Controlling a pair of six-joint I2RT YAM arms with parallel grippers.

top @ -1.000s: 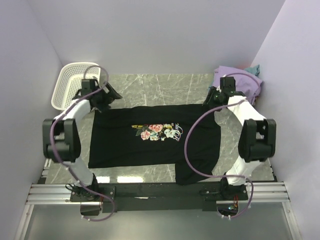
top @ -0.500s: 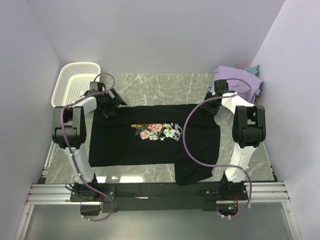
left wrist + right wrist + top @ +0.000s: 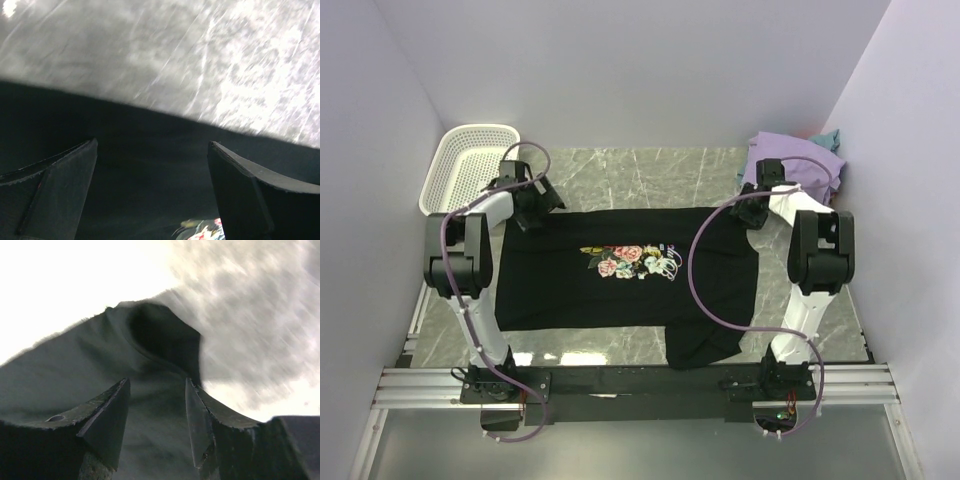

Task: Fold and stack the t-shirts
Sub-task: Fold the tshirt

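A black t-shirt [image 3: 620, 290] with a rose print [image 3: 625, 262] lies spread flat on the marble table. My left gripper [image 3: 533, 205] is at its far left corner. In the left wrist view it [image 3: 152, 147] is open wide just above the black cloth [image 3: 145, 150], near the shirt's edge. My right gripper [image 3: 746, 212] is at the far right corner. In the right wrist view it [image 3: 157, 385] is open, with a raised fold of the black shirt [image 3: 150, 340] ahead of the jaws. A lavender shirt [image 3: 802, 165] and a teal one [image 3: 829, 139] lie piled at the far right.
A white perforated basket [image 3: 460, 170] stands at the far left corner. Bare marble table [image 3: 640, 175] lies beyond the shirt. Lilac walls close in on three sides. One sleeve [image 3: 705, 345] hangs toward the near edge by the right arm's base.
Both arms have folded lower, and the grippers have come down onto the shirt's far corners. The print has shifted slightly left and its lettering has bunched a little.
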